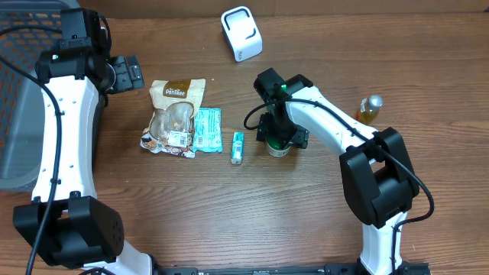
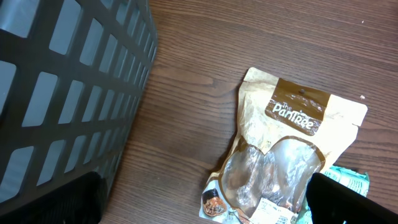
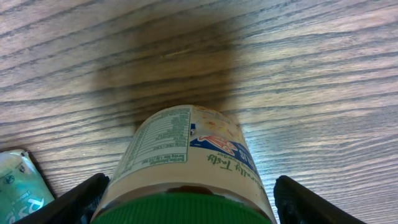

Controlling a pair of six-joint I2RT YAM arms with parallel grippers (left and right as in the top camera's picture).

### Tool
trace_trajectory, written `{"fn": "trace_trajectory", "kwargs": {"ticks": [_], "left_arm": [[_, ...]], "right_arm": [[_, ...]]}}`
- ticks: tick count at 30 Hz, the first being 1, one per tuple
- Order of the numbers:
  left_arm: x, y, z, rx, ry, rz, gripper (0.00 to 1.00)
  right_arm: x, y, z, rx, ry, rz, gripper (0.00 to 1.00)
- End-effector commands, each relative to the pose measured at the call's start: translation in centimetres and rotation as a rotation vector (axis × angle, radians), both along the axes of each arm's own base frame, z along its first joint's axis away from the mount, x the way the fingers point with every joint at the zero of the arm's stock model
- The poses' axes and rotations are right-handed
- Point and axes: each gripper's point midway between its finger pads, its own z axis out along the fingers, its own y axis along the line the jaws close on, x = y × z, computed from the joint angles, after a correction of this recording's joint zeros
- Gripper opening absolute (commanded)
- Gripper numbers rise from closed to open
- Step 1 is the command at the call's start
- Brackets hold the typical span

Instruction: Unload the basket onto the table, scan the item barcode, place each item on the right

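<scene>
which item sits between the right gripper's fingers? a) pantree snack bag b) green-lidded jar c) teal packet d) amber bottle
b: in the right wrist view the green-lidded jar stands upright under the right gripper, with one finger at each side of its lid.

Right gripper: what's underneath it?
A green-lidded jar on the table, between the fingers of the right gripper. Overhead the gripper hides most of it; the wrist view shows a label, no barcode.

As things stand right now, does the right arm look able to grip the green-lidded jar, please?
Probably yes: the right pincer hangs open directly over the jar, its fingers flanking the green lid, with nothing between them and it.
</scene>
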Motion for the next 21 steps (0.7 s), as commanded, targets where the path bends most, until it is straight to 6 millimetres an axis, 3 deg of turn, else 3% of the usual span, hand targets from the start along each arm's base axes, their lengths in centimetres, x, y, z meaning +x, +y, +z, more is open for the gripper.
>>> {"fn": "trace_trajectory", "kwargs": {"ticks": [1, 21], "left_arm": [[0.14, 0.6, 0.66, 0.016, -0.015, 0.011, 1.0], [0.14, 0.6, 0.66, 0.016, -0.015, 0.011, 1.0]], "right_arm": [[0.13, -0.31, -0.31, -0.017, -0.005, 0.005, 0.81], [0.14, -0.32, -0.33, -0.017, -0.005, 0.005, 0.81]]}}
